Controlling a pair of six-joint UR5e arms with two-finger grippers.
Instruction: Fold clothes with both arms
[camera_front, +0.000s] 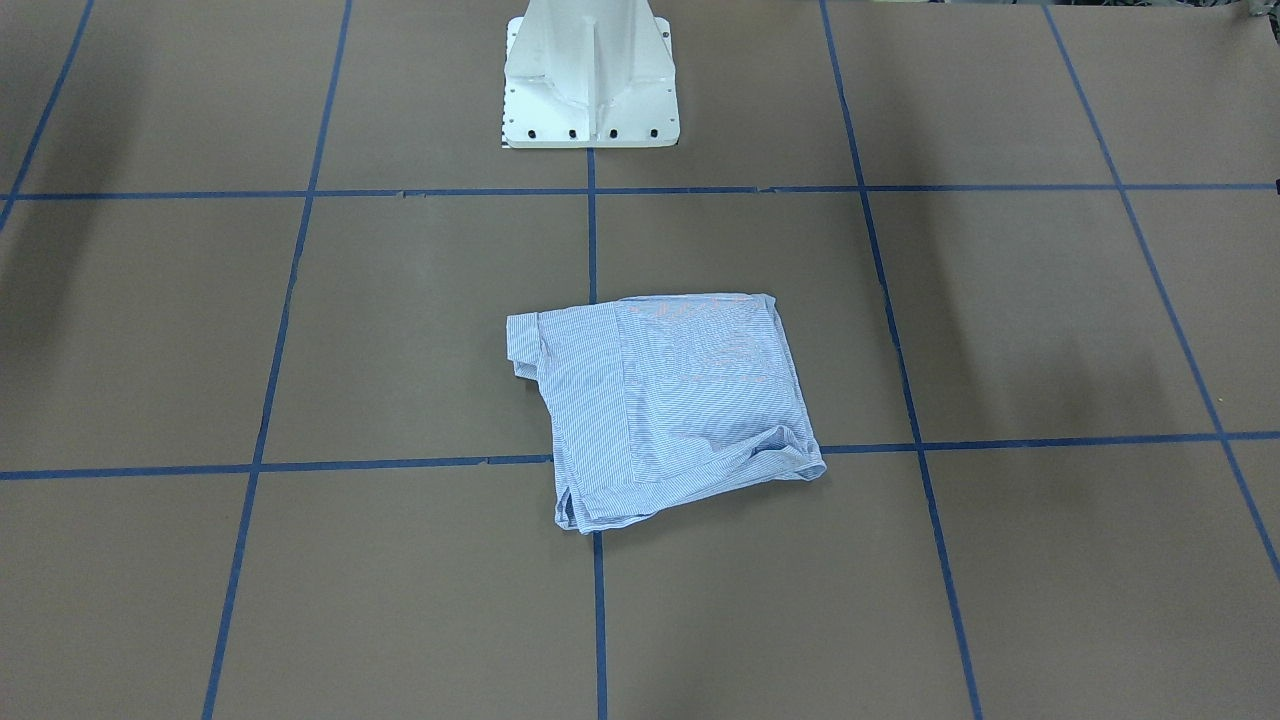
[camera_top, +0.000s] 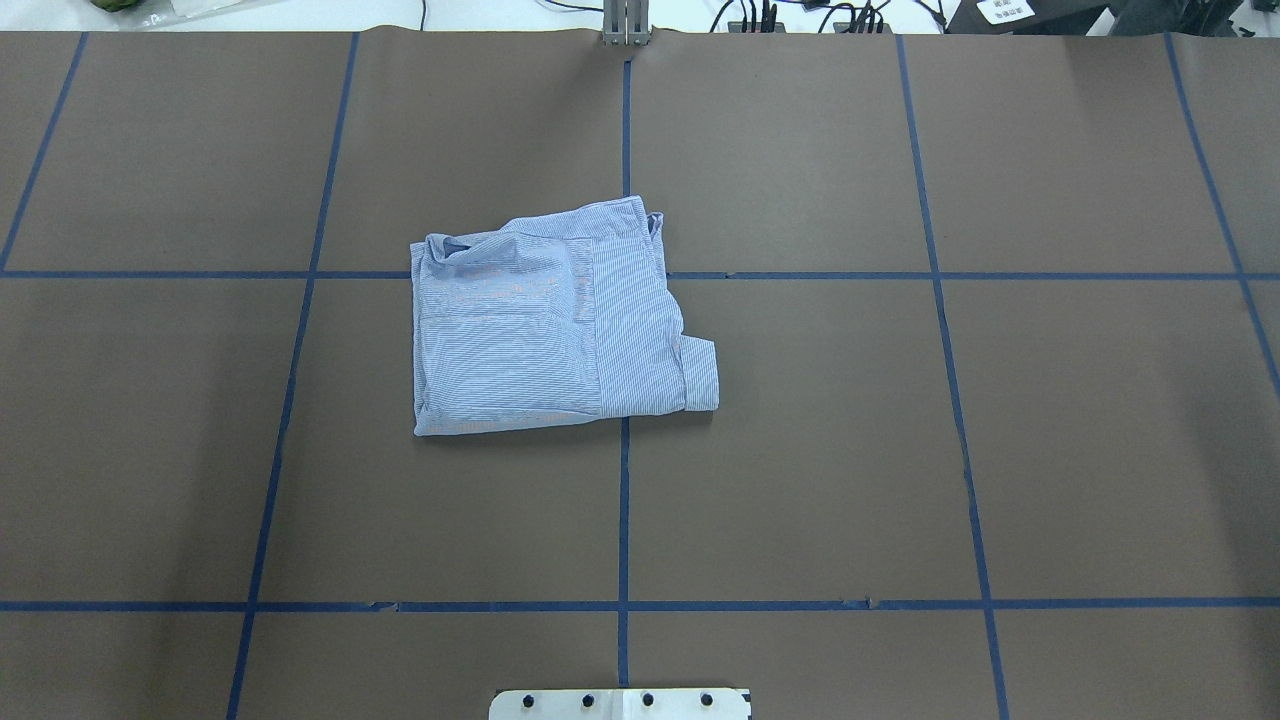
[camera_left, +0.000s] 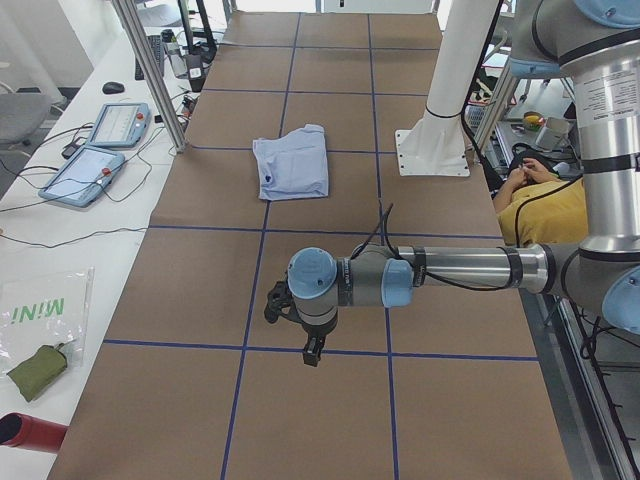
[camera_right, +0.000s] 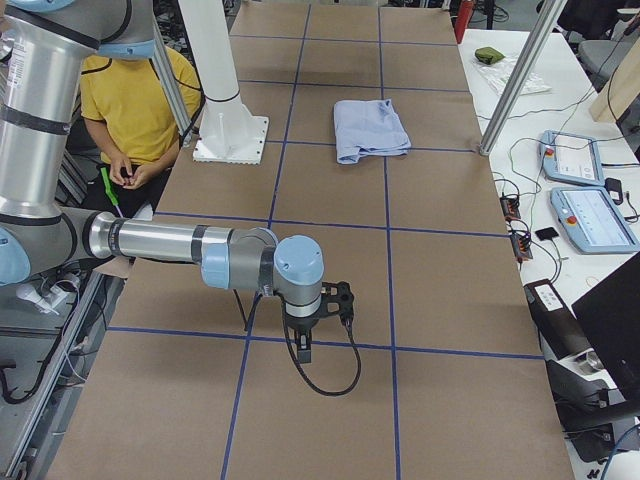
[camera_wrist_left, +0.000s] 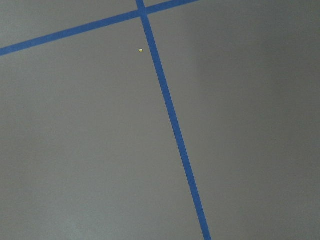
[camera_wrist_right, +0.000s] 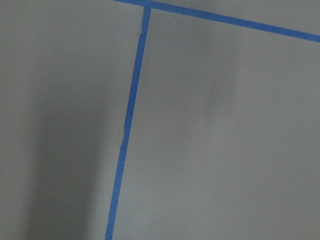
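Observation:
The clothes are one light blue striped shirt (camera_front: 665, 400), folded into a rough square and lying flat near the table's centre (camera_top: 545, 330). It also shows far off in both side views (camera_left: 292, 162) (camera_right: 370, 130). Neither arm touches it. The left arm reaches out low over the table's left end, its gripper (camera_left: 312, 352) pointing down, far from the shirt. At the opposite end, the right gripper (camera_right: 305, 350) hangs in the same way. I cannot tell whether either is open or shut. Both wrist views show only brown table and blue tape.
The white pedestal base (camera_front: 590, 90) stands behind the shirt. A person in a yellow top (camera_right: 135, 100) sits beside the robot. Teach pendants (camera_right: 590, 200) and cables lie on the white bench along the far edge. Blue tape lines (camera_top: 623, 500) grid the brown table.

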